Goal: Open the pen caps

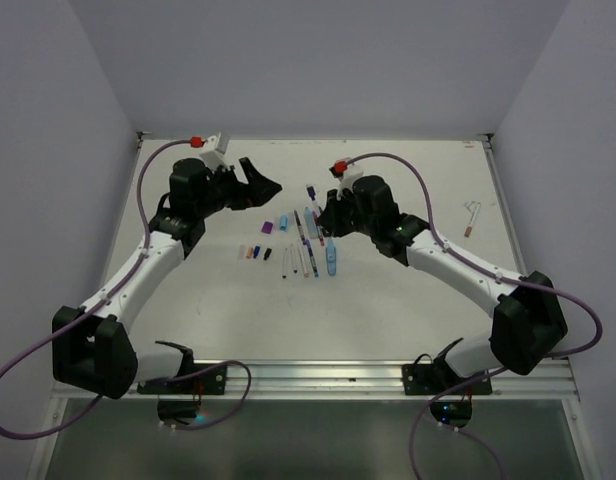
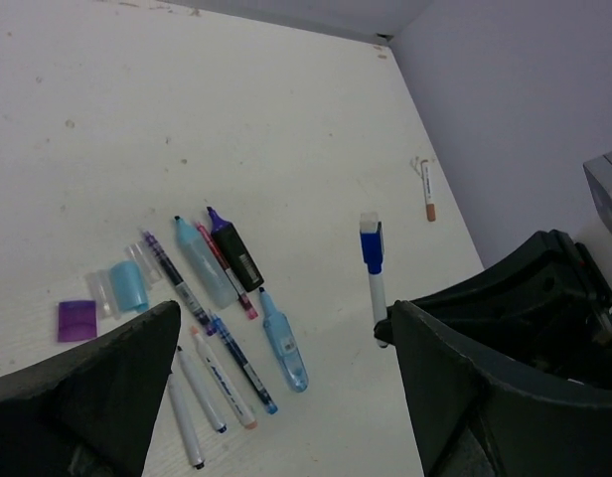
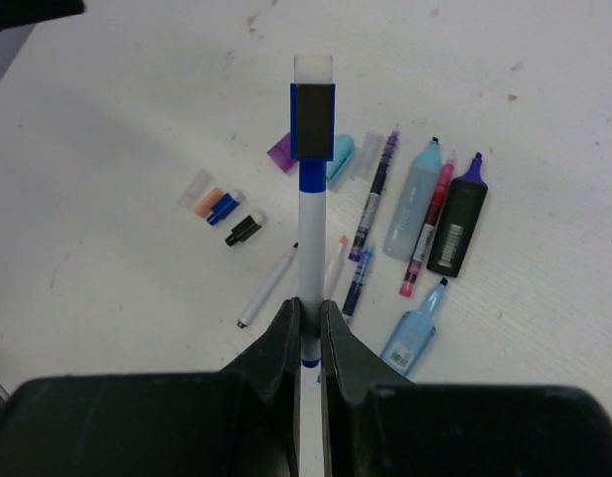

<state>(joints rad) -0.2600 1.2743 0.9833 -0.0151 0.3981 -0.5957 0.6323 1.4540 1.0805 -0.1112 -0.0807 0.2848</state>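
White tabletop [image 1: 408, 300] held the other pens [image 1: 306, 248] and loose caps [image 1: 256, 252] mid-table. Above them the right gripper [image 3: 308, 308] pinched a white marker [image 3: 308, 238] by its barrel, its blue cap [image 3: 313, 121] on. The left gripper [image 1: 263, 182] gaped wide and empty nearby. Its next move, I judged, was closing on that cap and pulling straight.

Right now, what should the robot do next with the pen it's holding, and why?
Probably bring the open left gripper over to the blue cap and close on it. The right gripper is shut on the white pen, its cap on and pointing away, and the left one holds nothing.
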